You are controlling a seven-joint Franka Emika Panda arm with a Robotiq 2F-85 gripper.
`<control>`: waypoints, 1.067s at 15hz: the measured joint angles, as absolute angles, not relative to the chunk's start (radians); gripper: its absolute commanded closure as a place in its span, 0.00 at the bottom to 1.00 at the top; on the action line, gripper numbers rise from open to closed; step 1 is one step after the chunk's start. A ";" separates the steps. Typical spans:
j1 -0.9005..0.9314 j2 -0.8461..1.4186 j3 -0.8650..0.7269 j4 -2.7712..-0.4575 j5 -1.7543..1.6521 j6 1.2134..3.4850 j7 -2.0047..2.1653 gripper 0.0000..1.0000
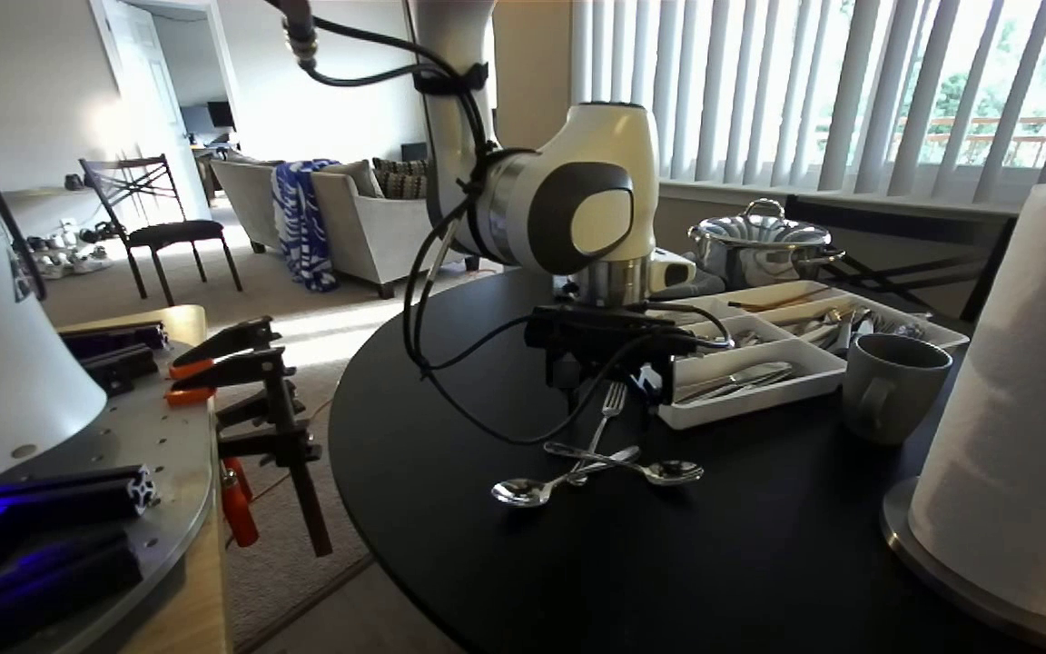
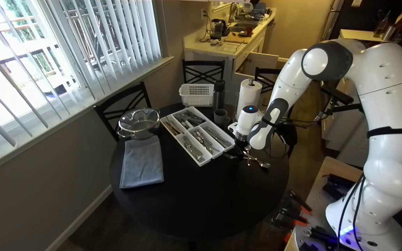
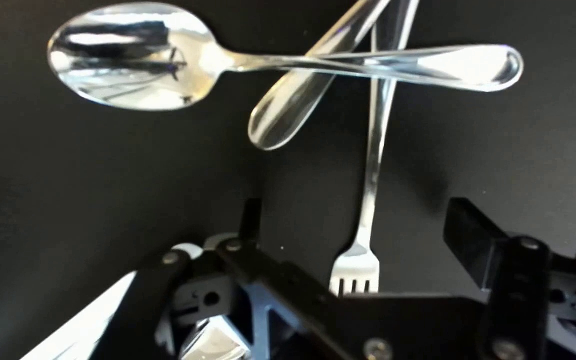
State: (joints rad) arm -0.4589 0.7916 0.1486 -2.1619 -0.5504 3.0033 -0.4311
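My fingers stand spread, low in wrist view; fork shows between them, long axis up-frame (tines lowermost).

Spoons: polished metal, smooth, mirror-glossy
Fork: shiny metal, smooth
Hand: mostly matt, shiny metal screw heads
Surface: smooth, low sheen, near matt
Cutlery tray: smooth plastic, soft gloss
Pot: polished metal, strongly reflective
Mug: ceramic-looking, smooth, dull finish
Paper towel roll: matt paper, lightly textured
Roll stand base: metal, satin sheen
Folded cloth: fabric, matt
Basket: plastic, smooth
Robot arm: smooth, mostly glossy
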 measured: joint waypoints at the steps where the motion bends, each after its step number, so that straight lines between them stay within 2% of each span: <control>1: -0.459 0.794 0.153 -2.150 -0.527 2.985 -0.461 0.46; 9: -0.452 0.803 0.163 -2.112 -0.440 2.935 -0.581 0.96; 11: -0.435 0.797 0.152 -2.116 -0.440 2.933 -0.581 1.00; 16: -0.292 0.760 0.039 -2.154 -0.453 2.905 -0.580 0.98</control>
State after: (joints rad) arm -0.2918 0.7605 0.0392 -2.1541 -0.4532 2.9051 -0.5798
